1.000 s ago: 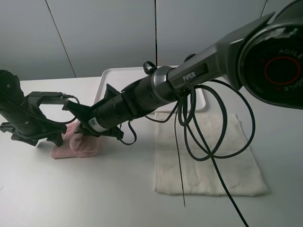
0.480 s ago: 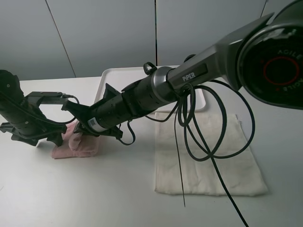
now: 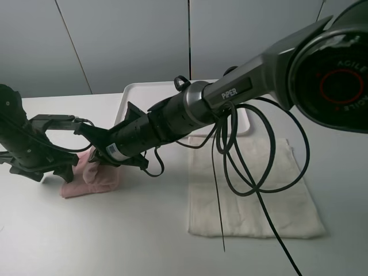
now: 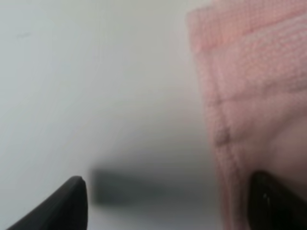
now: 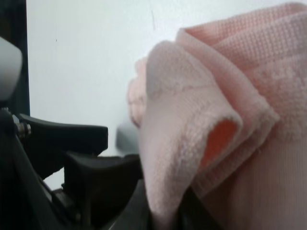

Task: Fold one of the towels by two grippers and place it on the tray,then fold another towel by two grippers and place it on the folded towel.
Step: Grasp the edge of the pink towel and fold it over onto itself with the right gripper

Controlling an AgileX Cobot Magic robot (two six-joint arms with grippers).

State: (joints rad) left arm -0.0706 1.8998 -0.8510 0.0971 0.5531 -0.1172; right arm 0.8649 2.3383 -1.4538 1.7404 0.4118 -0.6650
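Observation:
The pale pink towel [image 3: 95, 178] lies bunched on the white table at the left. My right gripper [image 3: 99, 156] reaches across the middle and is shut on a raised fold of it; the right wrist view shows that pink towel [image 5: 216, 96] pinched and lifted at the right gripper [image 5: 163, 213]. My left gripper [image 3: 68, 168] stands open at the towel's left edge. In the left wrist view the left gripper [image 4: 172, 201] straddles the pink towel's border [image 4: 254, 96], one finger on the cloth and one over bare table. The cream towel [image 3: 253, 198] lies flat at the right. The white tray [image 3: 144, 92] sits at the back, partly hidden by the right arm.
Black cables [image 3: 259, 155] hang in loops from the right arm over the cream towel. The right arm's large housing [image 3: 333, 75] fills the upper right corner. A grey wall stands behind the table. The left arm's black parts [image 5: 62, 139] show in the right wrist view.
My left arm has shifted slightly toward the table's front, and the pink towel's left corner has slid a little with it. The right gripper keeps its hold.

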